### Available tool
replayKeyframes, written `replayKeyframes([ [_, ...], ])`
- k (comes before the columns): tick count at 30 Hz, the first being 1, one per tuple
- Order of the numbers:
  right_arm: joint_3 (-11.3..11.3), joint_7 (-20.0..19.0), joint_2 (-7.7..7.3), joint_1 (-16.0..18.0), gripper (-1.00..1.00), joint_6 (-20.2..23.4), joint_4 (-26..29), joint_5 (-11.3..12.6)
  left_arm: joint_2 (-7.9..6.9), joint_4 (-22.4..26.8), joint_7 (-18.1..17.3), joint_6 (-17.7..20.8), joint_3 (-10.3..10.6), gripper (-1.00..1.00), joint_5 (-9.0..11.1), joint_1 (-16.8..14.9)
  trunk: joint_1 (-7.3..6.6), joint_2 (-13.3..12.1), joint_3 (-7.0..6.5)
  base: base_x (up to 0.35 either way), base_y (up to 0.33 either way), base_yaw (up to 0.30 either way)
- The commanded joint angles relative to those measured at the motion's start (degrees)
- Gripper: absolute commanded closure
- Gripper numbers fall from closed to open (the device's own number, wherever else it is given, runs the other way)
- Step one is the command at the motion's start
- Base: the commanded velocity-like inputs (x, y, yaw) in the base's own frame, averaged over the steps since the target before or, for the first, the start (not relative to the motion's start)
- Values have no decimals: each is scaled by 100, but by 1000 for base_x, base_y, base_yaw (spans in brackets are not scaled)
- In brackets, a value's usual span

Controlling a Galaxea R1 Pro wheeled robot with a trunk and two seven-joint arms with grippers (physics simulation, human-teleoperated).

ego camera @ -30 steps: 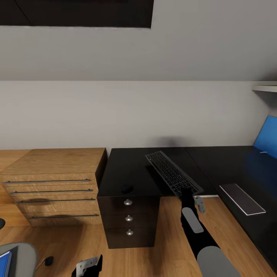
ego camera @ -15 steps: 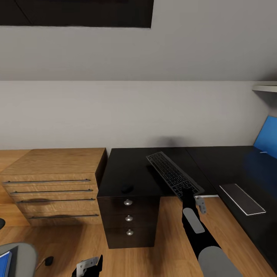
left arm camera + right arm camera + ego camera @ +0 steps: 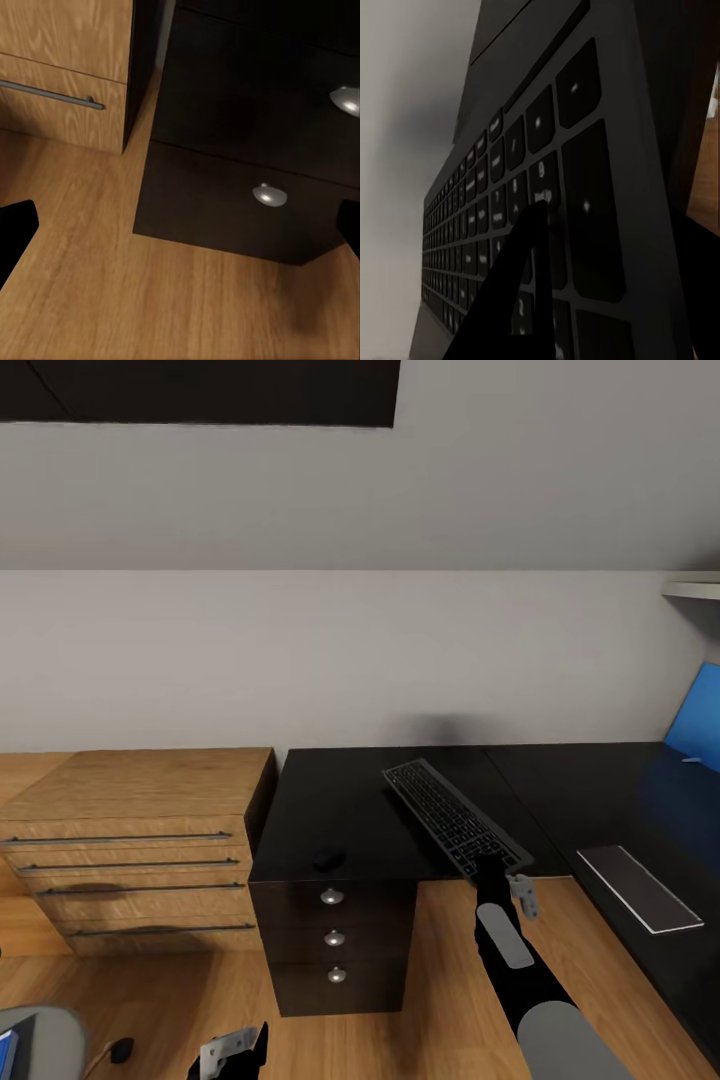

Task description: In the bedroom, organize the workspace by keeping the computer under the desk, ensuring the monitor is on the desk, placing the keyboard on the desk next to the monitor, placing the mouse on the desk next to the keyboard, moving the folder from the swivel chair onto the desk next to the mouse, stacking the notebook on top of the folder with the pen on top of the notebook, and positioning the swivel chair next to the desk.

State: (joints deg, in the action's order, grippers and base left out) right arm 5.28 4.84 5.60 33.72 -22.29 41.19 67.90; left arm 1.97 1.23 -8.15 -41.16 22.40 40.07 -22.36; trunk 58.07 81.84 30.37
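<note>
Pale sloped walls are backing the desk [image 3: 340, 810], where the right jaws [image 3: 490, 863] are gripping the keyboard [image 3: 450, 822] at the front edge, so it wants lowering flat before release, while the left jaws [image 3: 232, 1050] are hanging open.

The swivel chair [image 3: 35, 1038] and blue folder [image 3: 6, 1048] are cut off at the head view's edge.

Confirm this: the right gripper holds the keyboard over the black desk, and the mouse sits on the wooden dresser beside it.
One detail is wrong. The mouse sits on the black desk, near its front edge above the drawer unit, not on the wooden dresser; the head view shows this. The rest stands: the right gripper holds the keyboard over the desk.
</note>
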Motion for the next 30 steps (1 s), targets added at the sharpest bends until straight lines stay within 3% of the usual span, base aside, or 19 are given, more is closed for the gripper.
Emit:
replayKeyframes([
  [1,6,8,3,3,100,-12,-42,21,2,-9,-45,-14,19,-100,62,-5,0,3,6,32,0,0],
  [5,8,8,2,3,100,-13,-144,21,4,-9,-43,-14,19,-100,62,-5,0,3,6,15,0,0],
  [16,15,24,1,3,100,-13,-181,22,80,-9,-38,-14,19,-100,62,-5,242,444,203,1,0,0],
  [30,8,25,-6,3,100,-12,-187,16,78,-9,-37,-14,11,-100,62,-5,242,444,203,-3,0,0],
])
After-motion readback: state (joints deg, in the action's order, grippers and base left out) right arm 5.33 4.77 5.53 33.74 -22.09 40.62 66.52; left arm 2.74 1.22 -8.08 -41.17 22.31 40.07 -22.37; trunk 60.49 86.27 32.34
